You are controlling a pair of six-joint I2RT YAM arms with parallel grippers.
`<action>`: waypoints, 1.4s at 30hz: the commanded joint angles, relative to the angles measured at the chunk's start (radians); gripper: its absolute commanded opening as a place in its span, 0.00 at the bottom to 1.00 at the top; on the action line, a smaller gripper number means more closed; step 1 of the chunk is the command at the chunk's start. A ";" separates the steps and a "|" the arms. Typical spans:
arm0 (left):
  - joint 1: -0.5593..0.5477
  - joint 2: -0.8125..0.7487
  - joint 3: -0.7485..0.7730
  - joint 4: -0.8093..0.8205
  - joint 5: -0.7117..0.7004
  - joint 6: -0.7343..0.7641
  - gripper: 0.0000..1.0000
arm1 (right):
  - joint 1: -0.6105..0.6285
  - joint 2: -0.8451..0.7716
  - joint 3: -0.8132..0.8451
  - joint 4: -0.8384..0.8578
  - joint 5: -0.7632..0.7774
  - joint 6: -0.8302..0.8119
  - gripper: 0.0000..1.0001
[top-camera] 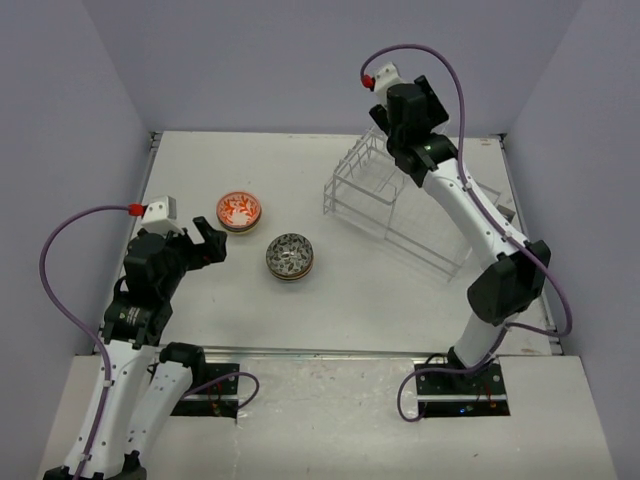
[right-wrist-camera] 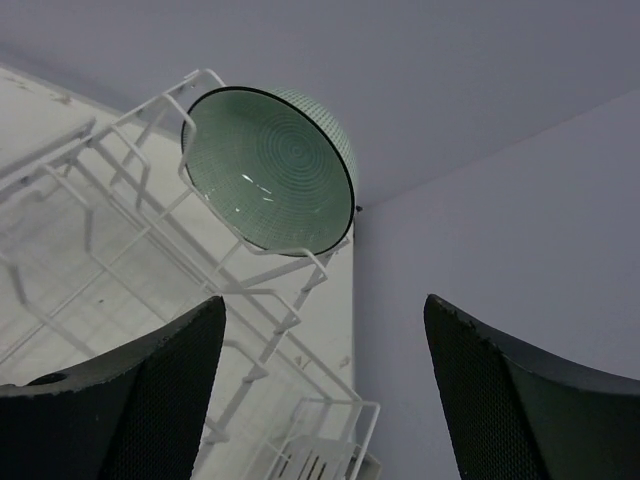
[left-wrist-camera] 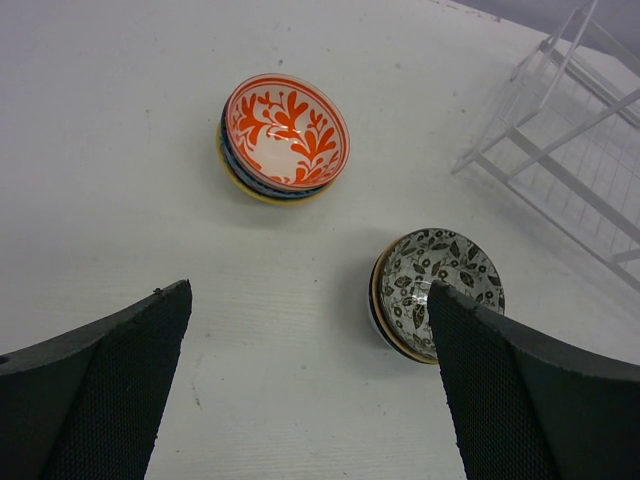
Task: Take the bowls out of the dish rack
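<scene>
The white wire dish rack (top-camera: 400, 205) stands at the back right of the table; it also shows in the left wrist view (left-wrist-camera: 570, 130) and the right wrist view (right-wrist-camera: 150, 200). A pale green bowl (right-wrist-camera: 270, 170) stands on edge in its raised slots. My right gripper (top-camera: 388, 140) hovers over that end, open and empty (right-wrist-camera: 325, 300), a short way from the green bowl. A stack of bowls topped by a red-orange floral one (top-camera: 239, 211) (left-wrist-camera: 285, 137) and a stack topped by a black-and-white leaf one (top-camera: 290, 257) (left-wrist-camera: 437, 285) sit on the table. My left gripper (top-camera: 205, 243) (left-wrist-camera: 310, 300) is open and empty, near both stacks.
The back wall and right wall meet close behind the rack (right-wrist-camera: 480, 200). The white table (top-camera: 350, 300) ends at a metal edge near the arm bases. The right arm's cable (top-camera: 455, 90) loops above the rack.
</scene>
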 commanded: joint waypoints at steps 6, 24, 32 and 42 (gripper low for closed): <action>-0.010 0.007 -0.004 0.038 0.025 0.010 1.00 | -0.067 0.134 0.070 0.189 0.047 -0.193 0.81; -0.019 0.024 -0.006 0.042 0.040 0.016 1.00 | -0.145 0.250 0.095 0.350 -0.003 -0.245 0.43; -0.019 0.024 -0.006 0.045 0.040 0.019 1.00 | -0.145 0.230 0.067 0.377 -0.014 -0.250 0.05; -0.019 0.016 -0.006 0.044 0.040 0.017 1.00 | -0.141 0.154 0.035 0.436 0.041 -0.251 0.00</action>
